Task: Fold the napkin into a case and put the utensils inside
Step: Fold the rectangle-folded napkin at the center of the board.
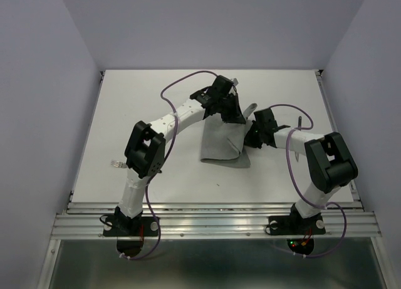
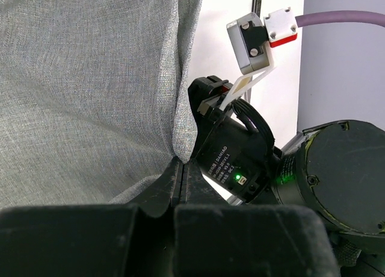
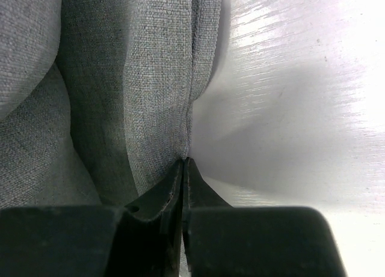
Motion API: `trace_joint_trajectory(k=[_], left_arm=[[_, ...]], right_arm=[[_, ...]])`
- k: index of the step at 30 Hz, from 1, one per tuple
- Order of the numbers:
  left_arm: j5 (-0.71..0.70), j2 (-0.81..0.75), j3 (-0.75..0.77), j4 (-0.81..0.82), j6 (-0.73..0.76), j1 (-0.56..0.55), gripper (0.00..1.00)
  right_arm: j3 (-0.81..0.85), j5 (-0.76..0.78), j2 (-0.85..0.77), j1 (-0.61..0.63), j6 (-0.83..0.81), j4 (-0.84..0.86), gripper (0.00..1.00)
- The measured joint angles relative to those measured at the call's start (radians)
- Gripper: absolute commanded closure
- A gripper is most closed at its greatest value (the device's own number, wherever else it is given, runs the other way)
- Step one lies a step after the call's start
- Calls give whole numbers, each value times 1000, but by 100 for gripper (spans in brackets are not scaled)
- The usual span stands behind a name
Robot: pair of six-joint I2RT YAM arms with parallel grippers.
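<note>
The left gripper [image 2: 181, 178] is clenched on an edge of the grey napkin [image 1: 220, 146]. The cloth rises from between its fingertips and spreads to their left. The right gripper [image 3: 183, 167] is likewise pinched shut on a bunched fold of the same cloth, which stands ahead and to the left of its tips, with bare table [image 3: 289, 109] to their right. From above, the two pinch points sit near each other on the napkin's far-right side, and the rest drapes toward the arm bases in a loose, doubled heap. This looks like a fold in the making, with no case formed yet. To do it well, both grips should travel together at one height and pace so the held edge stays taut, then lay it squarely and let go only once it lies flat. Room is tight: the right arm's wrist [image 2: 240, 163] sits just right of the left fingertips, with a purple cable [image 2: 343, 17] beyond it. A dark-handled utensil [image 1: 301, 121] lies apart, right of the right fingertips. A small shiny thing [image 1: 116, 163] lies well left of the left fingertips, but I cannot tell what it is.
</note>
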Motion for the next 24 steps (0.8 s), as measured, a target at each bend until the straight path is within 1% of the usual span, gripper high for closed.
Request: trace_joint_trajectory(k=[1,2,3,4,5,6,7,8,9,10,11,12,14,15,16,18,21,24], left_arm=[[0,0,-3,2,-2,0,100],[0,0,-5,5,-4,0,93],[0,1,-8,7,-5,0,86],[0,1,-10,8,-5,0,76],[0,2,-11,8,-5,0,67],[0,3,-12,8,-5,-1,57],[0,4,-12,8,-5,-2,40],[0,5,-12,8,-4,-2,34],[0,6,-12,8,-6,-2,22],[0,6,-12,7,5,-2,16],[0,6,-12,7,9,-2,15],[0,6,-12,4,13,-2,6],[3,6,-12,2,27,-2,6],[5,6,-11,-2,36,-2,6],[4,6,-9,-12,46,-2,6],[0,6,0,-35,66,-3,9],[-29,3,21,-72,102,-2,16],[-54,-31,-2,-92,138,11,19]], right_arm=[[-1,1,0,0,0,0,91],[-2,2,-1,0,0,2,79],[-3,7,-3,0,0,2,72],[-5,14,-7,0,2,-1,67],[-7,21,-14,0,0,-3,60],[-12,35,-27,0,-3,-11,57],[-17,42,-35,-1,-4,-17,55],[-31,53,-62,-6,-13,-33,54],[-40,58,-80,-13,-17,-47,53],[-53,65,-102,-25,-27,-63,53],[-72,71,-137,-49,-36,-82,53],[-85,72,-161,-73,-44,-93,53],[-119,82,-236,-145,-69,-129,53],[-122,84,-243,-156,-81,-140,53],[-139,89,-288,-206,-92,-156,53],[-148,93,-323,-241,-117,-179,53],[-149,87,-339,-265,-146,-203,54],[-149,70,-339,-269,-159,-212,55]])
